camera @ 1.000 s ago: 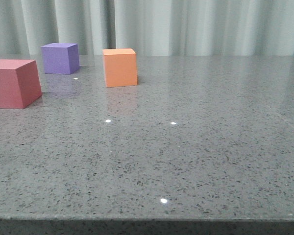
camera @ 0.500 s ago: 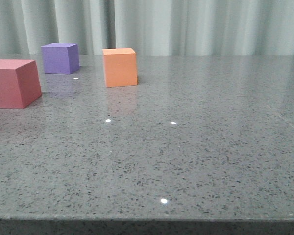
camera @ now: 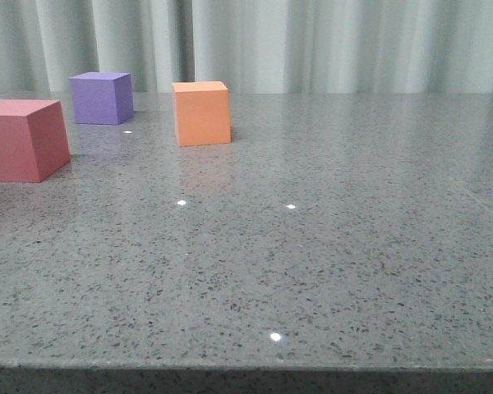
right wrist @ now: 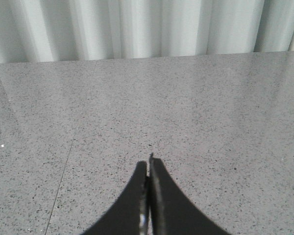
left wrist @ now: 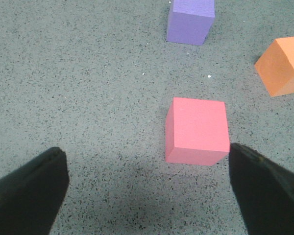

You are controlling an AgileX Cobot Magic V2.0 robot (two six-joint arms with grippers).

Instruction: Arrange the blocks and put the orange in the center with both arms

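Three cubes stand on the grey speckled tabletop (camera: 312, 263), all left of its middle. The dull red block (camera: 20, 138) is nearest, at the left edge of the front view. Behind it sits the purple block (camera: 101, 97), and the orange (camera: 201, 112) stands to their right. Neither gripper shows in the front view. My left gripper (left wrist: 147, 156) hangs wide open above the table with nothing between its fingers; the red block (left wrist: 197, 130) lies just ahead, close to one fingertip (left wrist: 245, 156). The purple block (left wrist: 190, 20) and the orange (left wrist: 284, 66) lie farther off. My right gripper (right wrist: 148, 164) is shut and empty over bare stone.
Pale pleated curtains (camera: 312, 45) hang behind the table's far edge. The table's front edge (camera: 246, 367) runs along the bottom of the front view. A thin seam (right wrist: 63, 171) crosses the stone near the right gripper.
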